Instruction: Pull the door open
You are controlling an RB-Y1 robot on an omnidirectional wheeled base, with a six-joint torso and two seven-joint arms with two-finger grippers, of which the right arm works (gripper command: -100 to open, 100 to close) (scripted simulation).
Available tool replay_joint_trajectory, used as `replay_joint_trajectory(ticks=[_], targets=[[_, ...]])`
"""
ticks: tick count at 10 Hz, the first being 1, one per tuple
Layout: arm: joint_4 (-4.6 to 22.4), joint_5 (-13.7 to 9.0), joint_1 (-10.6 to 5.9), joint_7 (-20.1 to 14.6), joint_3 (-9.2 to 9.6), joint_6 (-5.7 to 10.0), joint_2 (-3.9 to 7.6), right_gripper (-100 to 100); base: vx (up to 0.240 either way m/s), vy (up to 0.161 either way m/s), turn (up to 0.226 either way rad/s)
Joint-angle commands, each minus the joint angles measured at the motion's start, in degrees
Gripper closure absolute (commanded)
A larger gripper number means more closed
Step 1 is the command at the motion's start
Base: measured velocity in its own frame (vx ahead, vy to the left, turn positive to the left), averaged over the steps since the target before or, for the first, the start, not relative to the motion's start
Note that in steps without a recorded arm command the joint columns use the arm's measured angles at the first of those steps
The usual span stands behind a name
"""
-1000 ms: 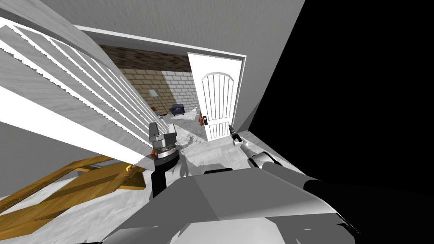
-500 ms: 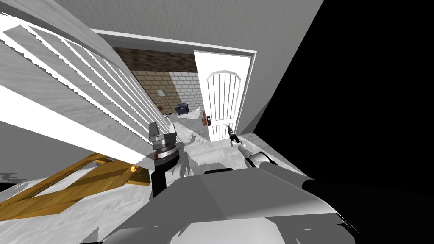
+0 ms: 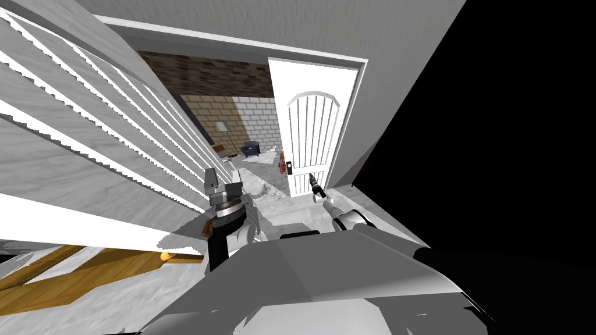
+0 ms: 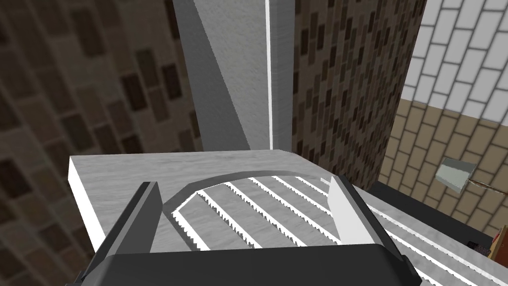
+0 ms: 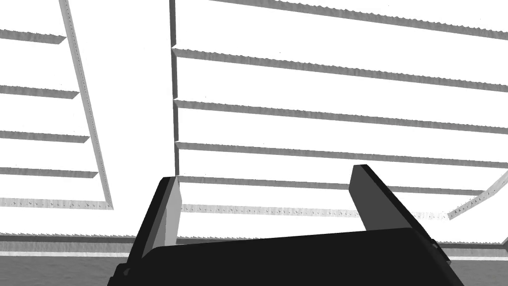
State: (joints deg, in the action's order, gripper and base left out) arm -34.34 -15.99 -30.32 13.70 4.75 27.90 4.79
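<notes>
Home: door (image 3: 311, 136), floor lamp (image 3: 221, 127), armchair (image 3: 251, 149)

The white door (image 3: 311, 139) is rendered matt and smooth, with narrow grooves cut into its arched panel. A faint streaky grain is seen on the grey wall (image 3: 349, 35) above it. Rough brown, tan and white brickwork (image 3: 204, 110) is shown beyond the doorway. Amber wood planks (image 3: 70, 282) with visible grain form a piece of furniture standing on the floor.

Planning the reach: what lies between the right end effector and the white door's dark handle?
In the head view, just the panel of the white door lies between right end effector and dark handle.
</notes>
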Motion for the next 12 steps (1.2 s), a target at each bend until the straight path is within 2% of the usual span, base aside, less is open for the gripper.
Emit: replay_joint_trajectory(ticks=[1, 6, 12], targets=[[-0.11, -0.29, 0.04, 0.32, -0.29, -0.19, -1.32, -100, 0.193, 0.089, 0.013], [0.26, -0.87, 0.00, 0.29, -0.54, 0.18, -4.00, -100, 0.195, 0.072, 0.001], [0.45, -1.27, -0.05, 0.23, -0.68, 0.48, -6.04, -100, 0.187, 0.100, -0.001]])
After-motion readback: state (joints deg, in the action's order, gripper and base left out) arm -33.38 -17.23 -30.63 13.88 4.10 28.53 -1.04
